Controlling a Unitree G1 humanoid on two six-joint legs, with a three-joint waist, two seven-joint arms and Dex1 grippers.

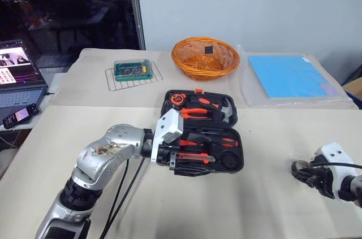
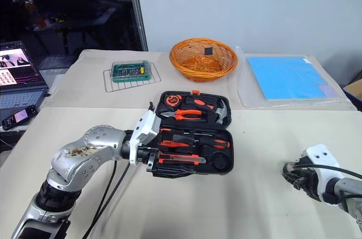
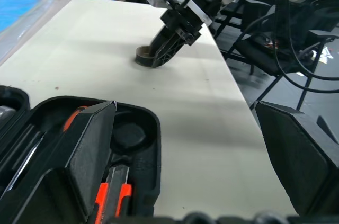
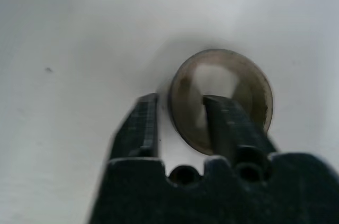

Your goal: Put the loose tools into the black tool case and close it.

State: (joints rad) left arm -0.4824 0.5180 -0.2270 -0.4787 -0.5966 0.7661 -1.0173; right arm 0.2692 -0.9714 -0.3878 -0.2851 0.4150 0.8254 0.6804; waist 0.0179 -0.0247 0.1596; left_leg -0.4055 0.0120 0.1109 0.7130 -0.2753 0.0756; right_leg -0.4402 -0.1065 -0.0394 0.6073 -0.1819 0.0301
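Note:
The black tool case [image 1: 235,163] lies open mid-table. In its near half are slim orange-and-black screwdrivers [image 1: 214,140] and the utility knife [image 1: 195,159], all set in slots. Pliers [image 1: 195,113] and a hammer [image 1: 227,113] sit in the far half. My left gripper [image 1: 176,161] hovers at the case's near left corner, open and empty, one finger [image 3: 90,144] over the knife. At the table's right, my right gripper [image 1: 302,172] is closing on the wall of a small dark ring [image 4: 254,81] that rests on the table, one finger inside it and one outside.
An orange woven basket [image 1: 205,58] stands behind the case, with a green box [image 1: 132,69] on a wire rack to its left. A blue sheet [image 1: 288,75] lies at the back right. A laptop [image 1: 17,75] and a phone [image 1: 20,116] sit at the far left.

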